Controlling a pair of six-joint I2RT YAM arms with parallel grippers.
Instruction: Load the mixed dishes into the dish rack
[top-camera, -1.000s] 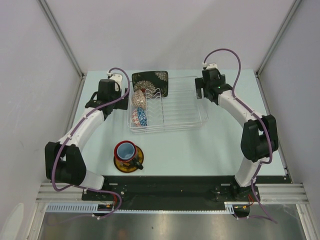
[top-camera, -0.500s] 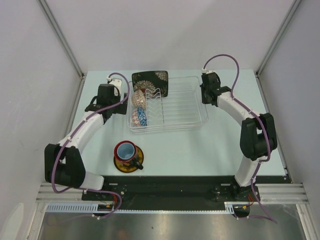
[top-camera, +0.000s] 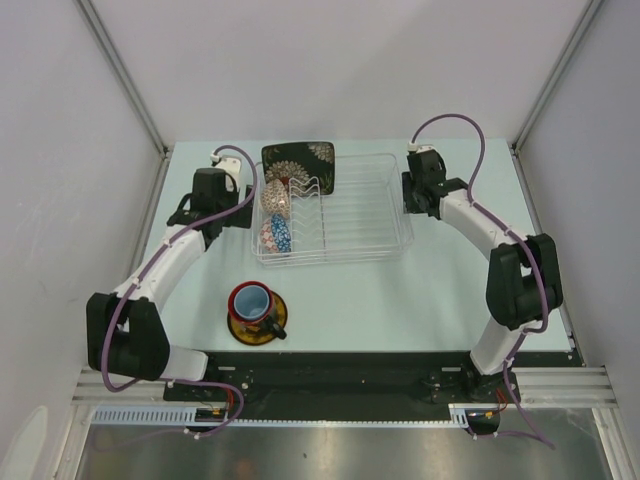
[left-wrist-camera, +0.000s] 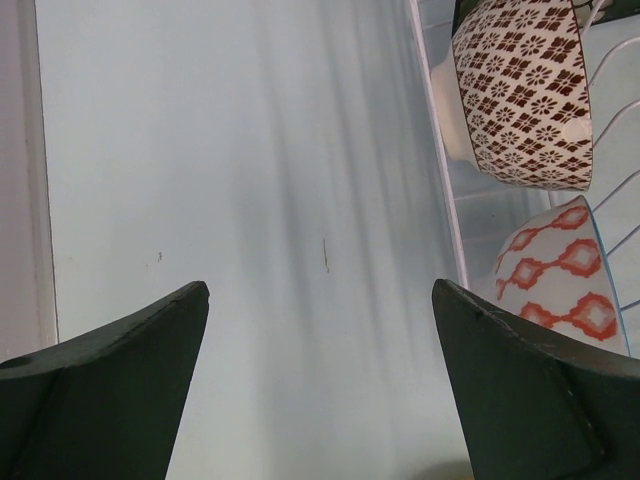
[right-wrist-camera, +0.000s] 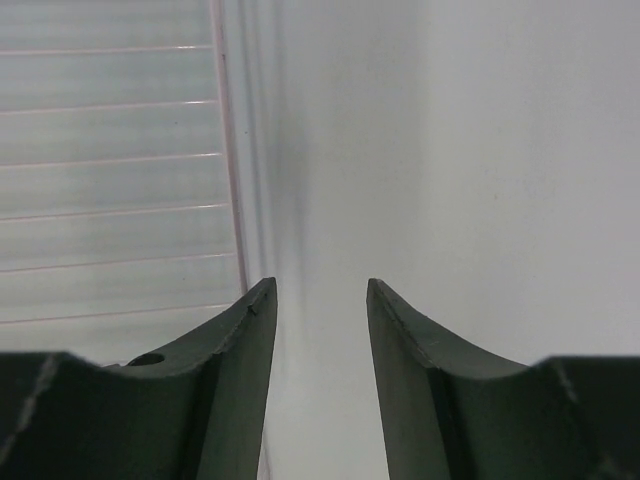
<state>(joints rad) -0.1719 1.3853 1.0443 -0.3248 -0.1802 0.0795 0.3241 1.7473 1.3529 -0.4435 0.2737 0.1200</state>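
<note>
The white wire dish rack (top-camera: 345, 215) stands at the table's back. In its left end, on edge, are the beige netted bowl (top-camera: 277, 196) and the small blue bowl (top-camera: 279, 234). The black square floral plate (top-camera: 298, 165) leans at its back left corner. The red mug (top-camera: 251, 301) rests on the yellow saucer (top-camera: 262, 322) near the front. My left gripper (top-camera: 213, 200) is open over bare table just left of the rack, beside both bowls (left-wrist-camera: 520, 90) (left-wrist-camera: 560, 270). My right gripper (top-camera: 421, 192) hangs at the rack's right rim (right-wrist-camera: 228, 150), jaws partly open, nothing between them.
Pale walls and metal posts close in the table on the left, right and back. The arm bases and a black rail (top-camera: 340, 375) line the near edge.
The right gripper has turned and settled against the rack's right end, its jaws narrower than before. The rack has slid slightly left. The left gripper hardly moved.
</note>
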